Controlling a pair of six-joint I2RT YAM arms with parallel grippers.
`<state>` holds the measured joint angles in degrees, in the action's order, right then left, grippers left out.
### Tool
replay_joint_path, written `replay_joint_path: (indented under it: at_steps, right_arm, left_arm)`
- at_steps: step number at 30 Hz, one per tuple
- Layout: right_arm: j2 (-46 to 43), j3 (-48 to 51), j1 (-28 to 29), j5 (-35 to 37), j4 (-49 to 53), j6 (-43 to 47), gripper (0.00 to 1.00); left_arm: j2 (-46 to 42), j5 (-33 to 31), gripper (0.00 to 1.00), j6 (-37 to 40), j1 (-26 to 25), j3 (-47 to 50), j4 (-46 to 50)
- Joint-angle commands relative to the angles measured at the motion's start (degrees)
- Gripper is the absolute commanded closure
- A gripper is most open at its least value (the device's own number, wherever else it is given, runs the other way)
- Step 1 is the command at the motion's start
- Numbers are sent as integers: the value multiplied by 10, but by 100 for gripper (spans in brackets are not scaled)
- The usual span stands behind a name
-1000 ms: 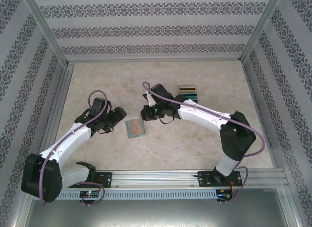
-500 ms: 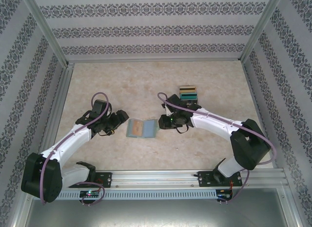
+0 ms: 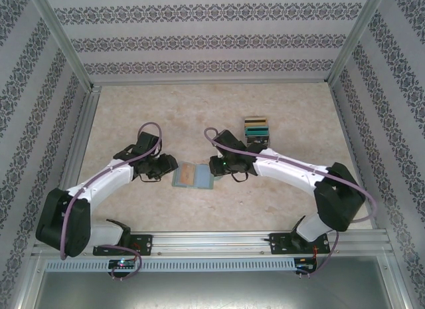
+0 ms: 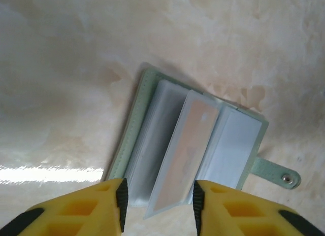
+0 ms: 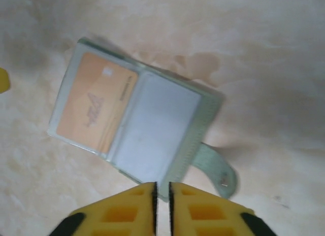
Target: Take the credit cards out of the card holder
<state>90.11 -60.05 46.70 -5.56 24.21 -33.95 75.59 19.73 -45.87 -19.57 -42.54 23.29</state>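
The grey-green card holder (image 3: 194, 176) lies open on the table between both arms, its clear pockets (image 4: 238, 139) facing up. An orange card (image 5: 96, 106) sits in the left pocket; in the left wrist view that sleeve (image 4: 185, 149) stands partly raised. The strap tab (image 5: 216, 167) sticks out on the right. My left gripper (image 4: 159, 203) is open just short of the holder's near edge, its jaws standing either side of the raised sleeve. My right gripper (image 5: 162, 198) is almost shut above the holder's right cover edge. Loose credit cards (image 3: 256, 127) lie stacked behind the right arm.
The marble-patterned tabletop (image 3: 159, 116) is walled by patterned panels and an aluminium frame (image 3: 80, 143). A metal rail (image 3: 219, 241) carrying the arm bases runs along the near edge.
The holder went from half open to lying open flat. My right gripper pulled away to the right, then came back to the holder's right edge. My left gripper moved closer to its left side.
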Motion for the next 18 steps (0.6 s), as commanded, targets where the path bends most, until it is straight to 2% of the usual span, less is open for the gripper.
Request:
replay_joint_path:
  at_steps: [1,5,9,18]
  right_arm:
    - [48,-2,8,-22,-41,-31,87]
    - [89,-12,7,-31,-55,-35,88]
    - [115,-14,-1,-21,-49,-37,92]
    - [146,-9,-13,-17,-49,-26,91]
  left_arm:
    - [29,23,69,37,-13,-20,-18]
    - [67,37,75,52,-17,-29,-30]
    - [94,47,75,59,-17,-34,-42]
    - [137,44,76,69,-18,-30,-43]
